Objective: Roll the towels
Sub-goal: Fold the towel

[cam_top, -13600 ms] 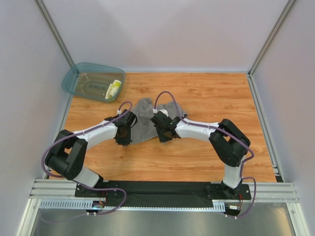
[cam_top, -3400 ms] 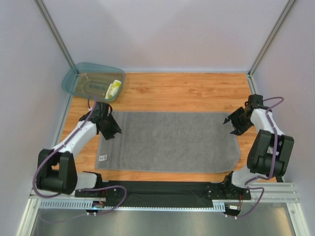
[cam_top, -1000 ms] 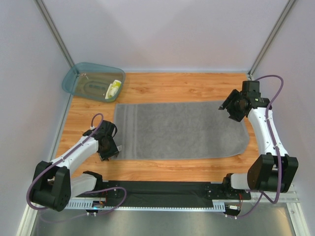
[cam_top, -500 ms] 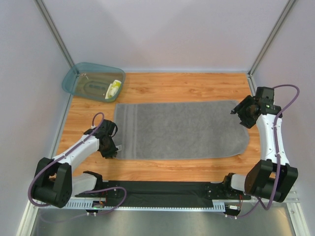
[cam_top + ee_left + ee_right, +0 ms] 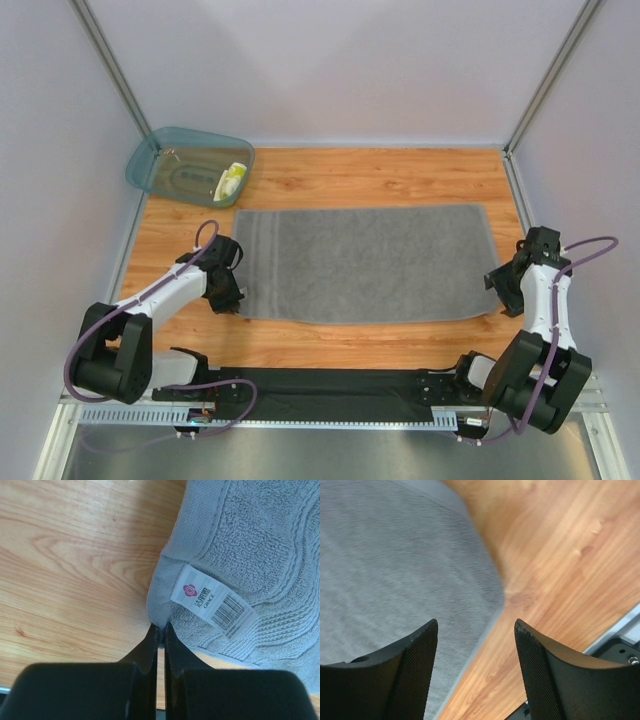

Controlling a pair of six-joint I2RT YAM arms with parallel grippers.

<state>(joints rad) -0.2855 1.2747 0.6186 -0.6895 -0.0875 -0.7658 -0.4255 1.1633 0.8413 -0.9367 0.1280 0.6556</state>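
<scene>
Grey terry towel (image 5: 365, 262) flat on table (image 5: 400, 175) | left gripper (image 5: 160, 630) clenched on hem beside tag (image 5: 212, 602) | I read right gripper (image 5: 475, 625) released above opposite near corner.

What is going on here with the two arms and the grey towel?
The grey towel lies spread flat on the table, not yet rolled. The left gripper has its jaws shut on its near left corner, by the white tag. The right gripper hovers, jaws open, over the near right corner. The yellow-and-white cloth sits in the teal tub.
</scene>
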